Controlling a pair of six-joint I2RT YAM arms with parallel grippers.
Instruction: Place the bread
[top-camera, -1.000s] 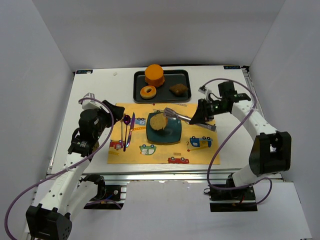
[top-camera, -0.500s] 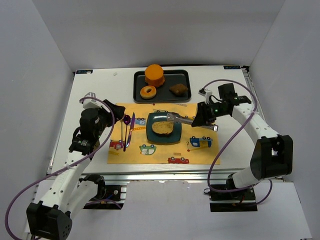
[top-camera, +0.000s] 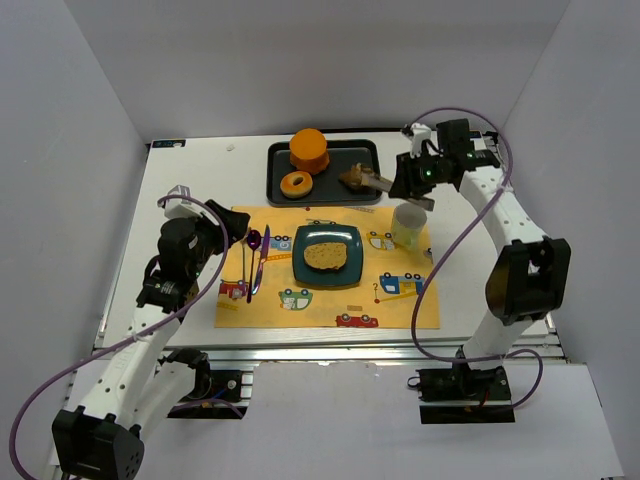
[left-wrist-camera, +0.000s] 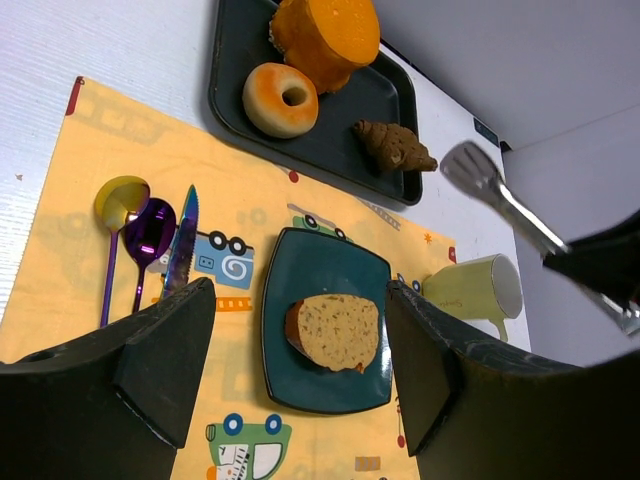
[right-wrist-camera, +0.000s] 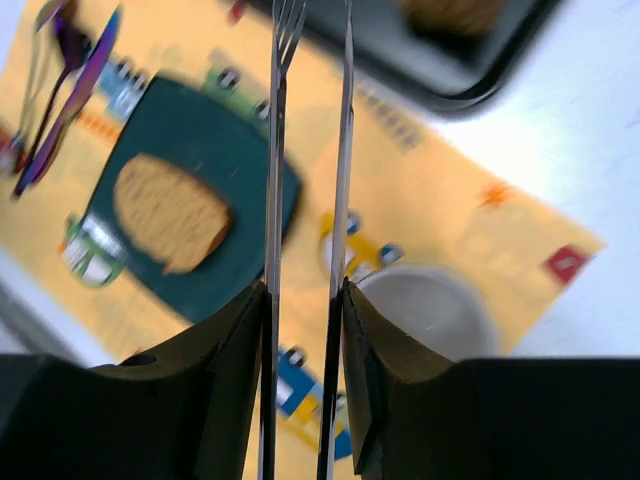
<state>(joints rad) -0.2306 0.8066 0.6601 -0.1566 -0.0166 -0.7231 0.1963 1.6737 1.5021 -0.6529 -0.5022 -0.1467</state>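
From above, the bread (top-camera: 326, 256) lies flat on the plate (top-camera: 302, 276), mid-mat (top-camera: 300, 310) on the counter (top-camera: 190, 190). The right pincer (top-camera: 404, 183) is clamped on the tongs (top-camera: 372, 181), whose head hangs over the right end of the tray (top-camera: 275, 182), well apart from the bread. The left pincer (top-camera: 235, 222) hangs wide open over the mat's left edge, holding nothing.

The left wrist view shows the bread wholly inside the plate's rim. The tongs' head is empty, near the pastry (left-wrist-camera: 398, 148) and beyond the mug (left-wrist-camera: 475, 285).

The right wrist view is blurred. The two tong arms run between the fingers (right-wrist-camera: 215, 390), and the tips seem slightly parted with nothing in them.

The placing looks done, and what is left is probably only putting the tongs away.
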